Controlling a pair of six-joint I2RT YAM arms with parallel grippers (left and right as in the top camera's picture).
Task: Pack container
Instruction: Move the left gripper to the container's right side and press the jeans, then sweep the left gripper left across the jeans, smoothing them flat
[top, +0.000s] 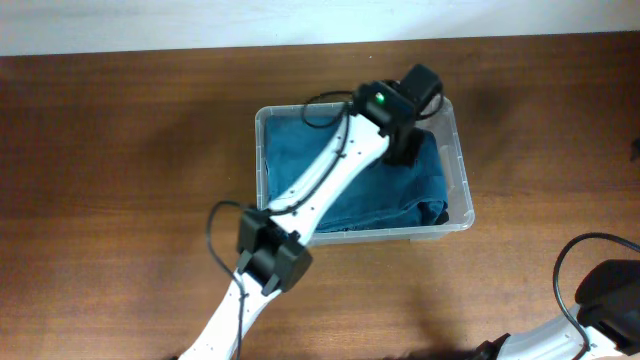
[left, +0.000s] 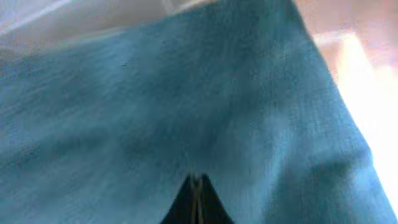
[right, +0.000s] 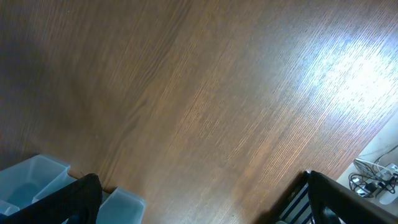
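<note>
The container (top: 461, 170) is a clear plastic tub with rounded corners at the middle of the table. A folded teal-blue cloth (top: 300, 150) fills it. My left arm reaches over the tub from the front. My left gripper (top: 404, 150) is above the tub's right half. In the left wrist view the cloth (left: 155, 99) fills the frame, and my left gripper's (left: 196, 186) fingers are shut, tips above the cloth. My right gripper (right: 205, 208) is open and empty over bare wood. The right arm (top: 603, 288) sits at the front right corner.
The brown wooden table (top: 120, 150) surrounds the tub. A pale translucent tub corner (right: 34, 177) shows at the lower left of the right wrist view. Cables (right: 373, 180) lie past the table edge at the lower right.
</note>
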